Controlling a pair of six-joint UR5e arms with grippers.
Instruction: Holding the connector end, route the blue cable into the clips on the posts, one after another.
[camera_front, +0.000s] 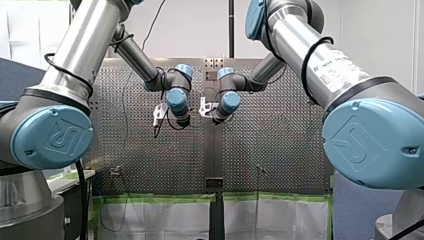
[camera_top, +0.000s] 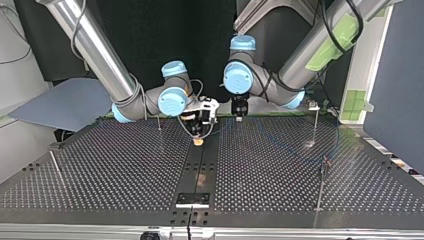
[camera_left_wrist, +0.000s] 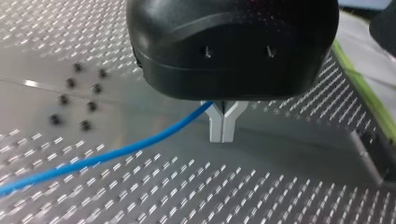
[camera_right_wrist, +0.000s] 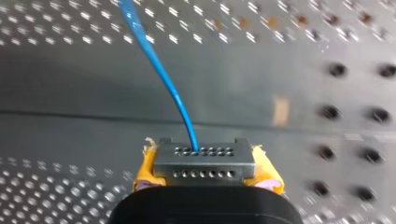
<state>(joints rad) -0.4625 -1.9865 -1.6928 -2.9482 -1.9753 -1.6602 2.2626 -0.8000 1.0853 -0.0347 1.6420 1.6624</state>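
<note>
My right gripper (camera_right_wrist: 204, 171) is shut on the grey connector (camera_right_wrist: 201, 158), which sits between its yellow pads (camera_right_wrist: 144, 170). The blue cable (camera_right_wrist: 163, 79) leaves the connector's face and runs away over the perforated table (camera_right_wrist: 70, 196). In the left wrist view, my left gripper (camera_left_wrist: 222, 128) has its metal fingers shut on the blue cable (camera_left_wrist: 116, 151), which trails off to one side above the plate. Both grippers hang close together over the table's middle strip, my right gripper (camera_top: 199, 134) at the top view's left and my left gripper (camera_top: 239, 116) beside it.
Thin posts stand on the table: two at the top view's right (camera_top: 316, 120) (camera_top: 321, 187), one at the far left (camera_top: 55, 165), and one by my right arm (camera_top: 159, 122). A black plate (camera_top: 192, 199) lies on the middle strip near the front edge.
</note>
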